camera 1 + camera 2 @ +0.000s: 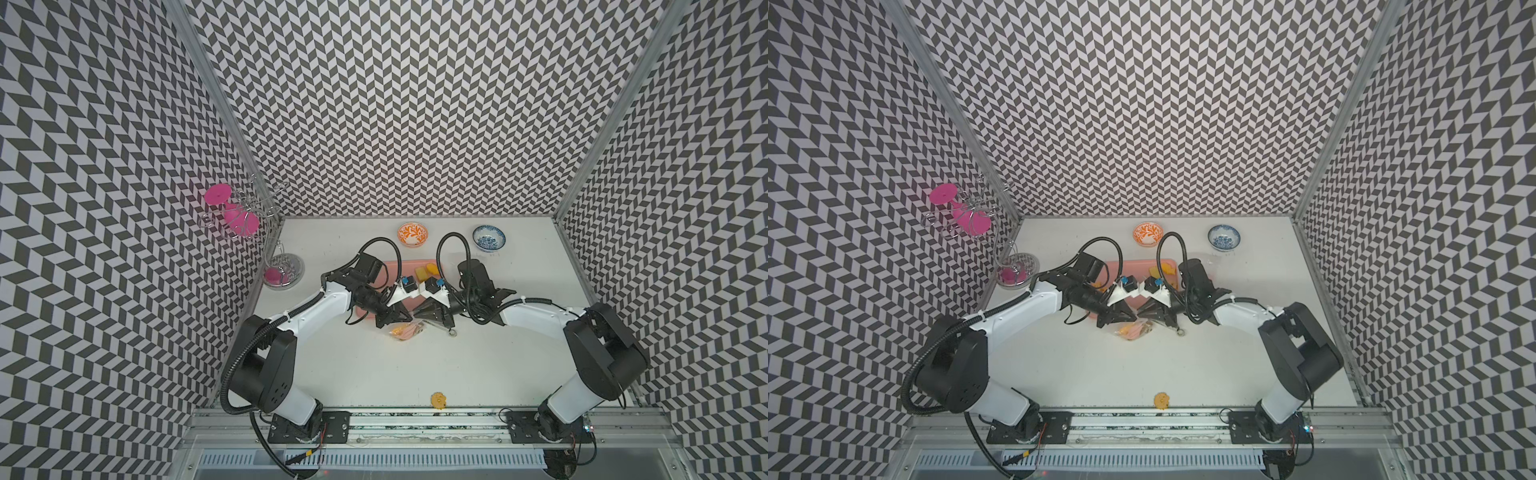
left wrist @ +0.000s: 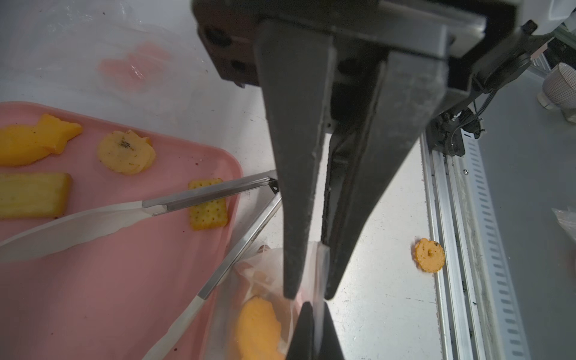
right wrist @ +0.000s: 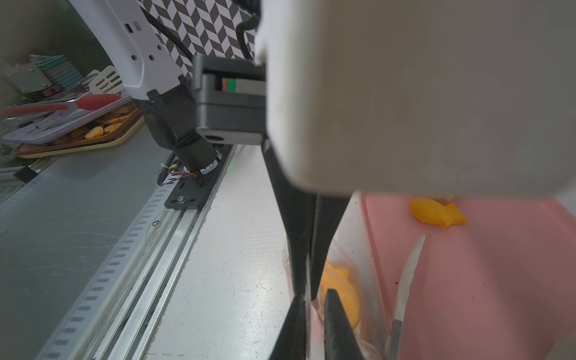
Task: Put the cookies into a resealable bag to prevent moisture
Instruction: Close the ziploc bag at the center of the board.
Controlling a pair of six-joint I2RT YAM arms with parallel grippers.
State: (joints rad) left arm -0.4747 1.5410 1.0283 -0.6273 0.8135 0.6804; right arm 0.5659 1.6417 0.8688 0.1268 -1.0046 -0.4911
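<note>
The left gripper [image 2: 311, 294] is pressed shut on the top edge of the clear bag [image 2: 261, 274]. The right gripper [image 3: 308, 294] is pinched on that same edge, tip to tip with it. Some yellow-orange cookies [image 2: 258, 327] are seen inside the bag, near the middle of the white table [image 1: 374, 374]. At 12 o'clock from the bag the pink tray [image 2: 109, 296] is found. A fish cookie [image 2: 34, 143], a round cookie [image 2: 126, 152], a long cookie [image 2: 31, 194] and a square cracker [image 2: 208, 215] are seen on it, and metal tongs [image 2: 212, 190] are laid across its edge. At 6 o'clock, by the table's near edge, a lone cookie [image 1: 439, 400] is seen. Far off at 12 and 1 o'clock two small bowls are set — an orange bowl [image 1: 412, 234] and a blue bowl [image 1: 489, 238].
</note>
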